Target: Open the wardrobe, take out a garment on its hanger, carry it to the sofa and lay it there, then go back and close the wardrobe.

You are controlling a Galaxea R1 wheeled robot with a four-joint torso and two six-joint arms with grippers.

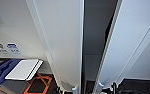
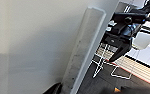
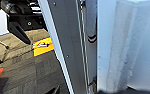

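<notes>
Wardrobe point(image 1: 63, 37) directly ahead (doors ajar), sofa point(image 1: 2, 70) low left.

No legible text anywhere.

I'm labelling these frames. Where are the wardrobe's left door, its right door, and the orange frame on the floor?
left door point(image 1: 63, 42), head view, flat front panel
right door point(image 1: 133, 37), head view, flat front panel
orange frame point(image 1: 46, 79), head view, right bar
</notes>
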